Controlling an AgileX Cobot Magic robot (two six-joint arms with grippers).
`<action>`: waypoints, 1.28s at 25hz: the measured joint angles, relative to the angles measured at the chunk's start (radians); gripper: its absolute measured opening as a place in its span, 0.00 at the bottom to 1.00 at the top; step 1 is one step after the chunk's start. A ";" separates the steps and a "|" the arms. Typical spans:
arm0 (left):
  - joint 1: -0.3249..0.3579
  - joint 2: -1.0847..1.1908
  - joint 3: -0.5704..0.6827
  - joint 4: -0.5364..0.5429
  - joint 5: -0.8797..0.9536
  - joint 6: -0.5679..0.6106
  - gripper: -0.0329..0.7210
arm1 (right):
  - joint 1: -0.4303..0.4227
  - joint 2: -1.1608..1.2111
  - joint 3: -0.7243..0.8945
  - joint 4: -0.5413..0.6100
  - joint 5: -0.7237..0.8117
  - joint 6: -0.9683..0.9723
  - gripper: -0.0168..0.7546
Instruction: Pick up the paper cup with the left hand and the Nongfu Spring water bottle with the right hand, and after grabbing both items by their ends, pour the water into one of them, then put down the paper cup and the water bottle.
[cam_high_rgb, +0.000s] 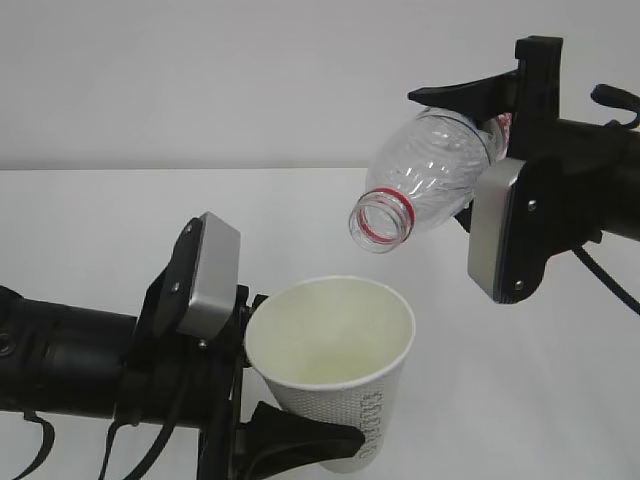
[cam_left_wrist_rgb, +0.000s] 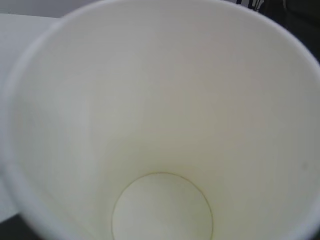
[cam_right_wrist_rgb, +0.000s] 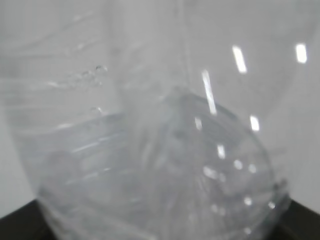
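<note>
Only outside: bottle (cam_high_rgb: 432, 170) above cup (cam_high_rgb: 335, 345) (tilted)

A plain white surface (cam_high_rgb: 150, 200) fills the lower part of the exterior view, smooth and matte, with only soft shading on it. Behind it stands a pale grey wall (cam_high_rgb: 200, 70), bare and evenly lit, which meets the surface along a straight, level line across the view. A strip of the same white surface (cam_left_wrist_rgb: 20, 35) shows at the upper left corner of the left wrist view.
</note>
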 joint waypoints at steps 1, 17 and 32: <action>0.000 0.000 0.000 -0.007 0.000 0.000 0.74 | 0.000 0.000 0.000 0.002 0.000 -0.002 0.70; 0.000 0.000 0.000 -0.019 -0.026 0.001 0.74 | 0.000 0.000 0.000 0.047 0.000 -0.044 0.70; 0.000 0.000 0.000 -0.019 -0.026 0.002 0.74 | 0.000 0.000 0.000 0.057 0.000 -0.070 0.70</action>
